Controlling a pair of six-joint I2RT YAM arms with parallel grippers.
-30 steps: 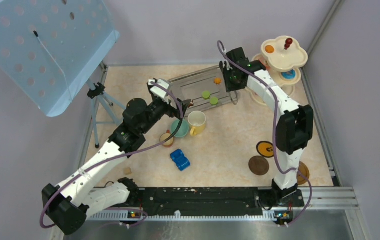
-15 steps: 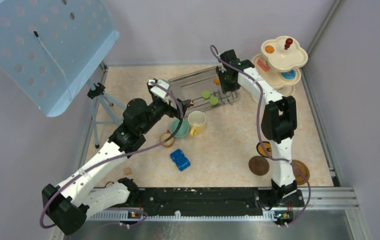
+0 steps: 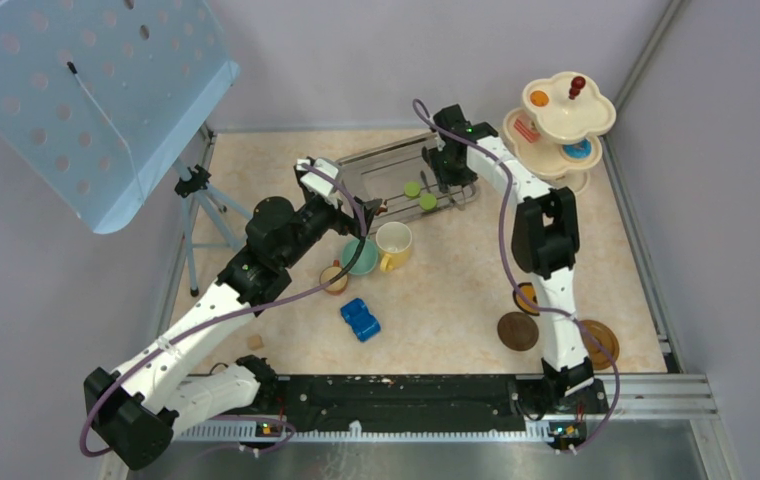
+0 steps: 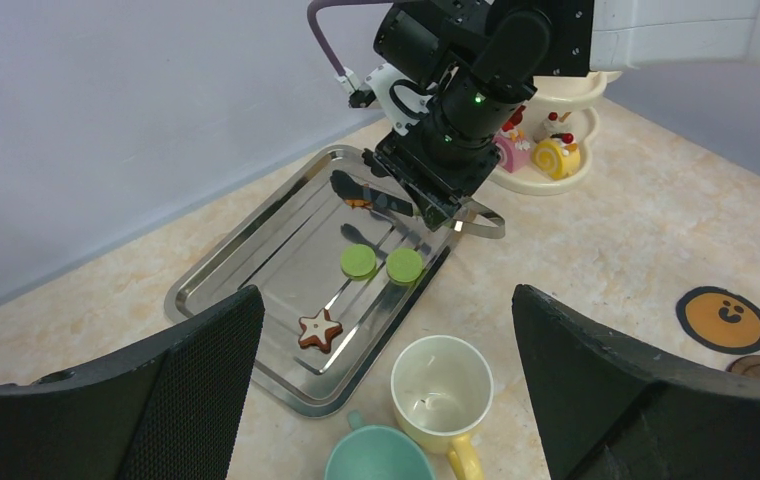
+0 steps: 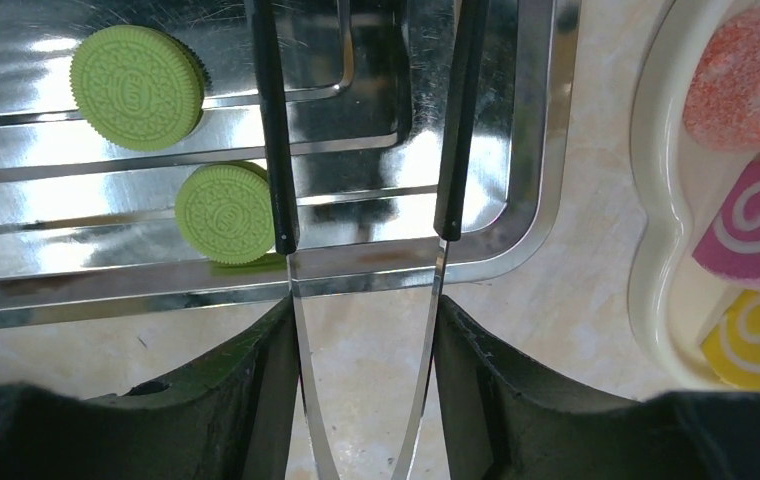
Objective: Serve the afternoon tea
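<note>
My right gripper [image 5: 364,322] is partly open around black-tipped steel tongs [image 5: 278,150] and holds them over the right end of a steel tray [image 3: 381,163]. In the left wrist view the tong tips [image 4: 371,195] are at a small orange cake [image 4: 358,203] on the tray. Two green macarons [image 5: 137,86] [image 5: 224,213] lie left of the tongs, and a brown star cookie [image 4: 320,329] lies further along the tray. My left gripper [image 4: 386,300] is open and empty above the yellow-and-cream mug [image 4: 443,377] and the teal cup [image 4: 376,455]. The small brown cup [image 3: 333,277] stands beside them.
The cream tiered stand [image 3: 566,110] at the back right holds several cakes, with roll cakes [image 5: 756,225] on its bottom tier. Three coasters [image 3: 517,331] lie by the right arm's base. A blue toy car [image 3: 360,319] sits mid-table. A tripod [image 3: 201,195] with a blue board stands left.
My right arm has swung left, away from the stand, and brought the tongs down over the tray's right end. The left arm has not moved.
</note>
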